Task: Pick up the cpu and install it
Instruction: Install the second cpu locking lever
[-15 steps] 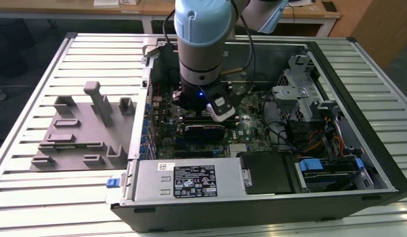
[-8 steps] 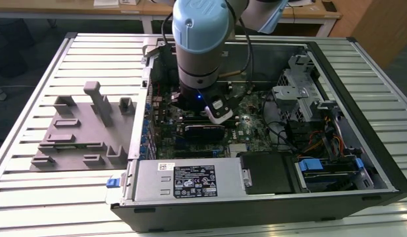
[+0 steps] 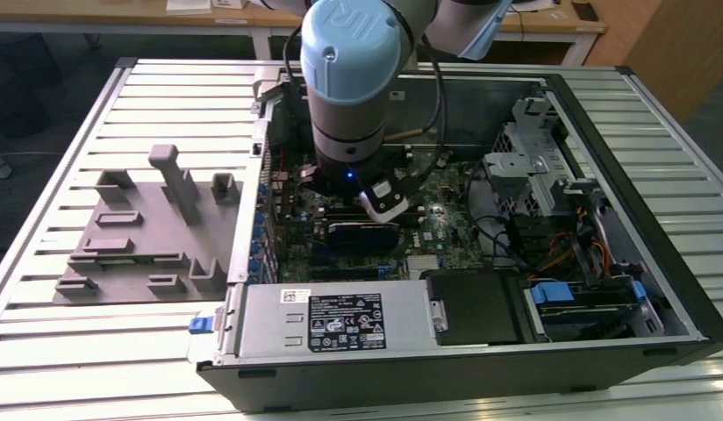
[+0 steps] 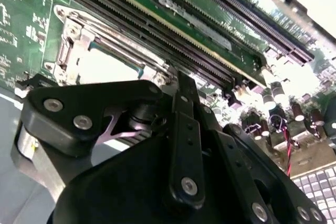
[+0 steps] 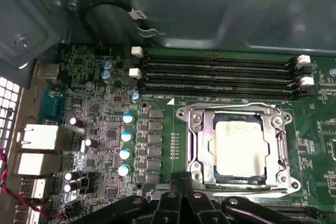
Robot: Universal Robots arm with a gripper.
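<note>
Already seated: small flat square cpu with a shiny silver metal top (image 5: 239,148), lying inside the dark square socket with its metal frame (image 5: 195,145) on the green motherboard (image 5: 105,129), just beside the black tool (image 5: 184,203) hovering close above it. Probably light, stiff and slick, with a fragile underside, so best taken by opposite edges; the tool is fully shut and holds nothing. Seen from the exterior view: open black computer case (image 3: 642,351) on a slatted white desk (image 3: 57,351) beside a grey moulded tray (image 3: 139,237); from the first wrist view, the chip itself.

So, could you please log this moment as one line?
arm: inside computer case | gripper: just above socket | cpu: seated in socket | frame: lowered
</note>
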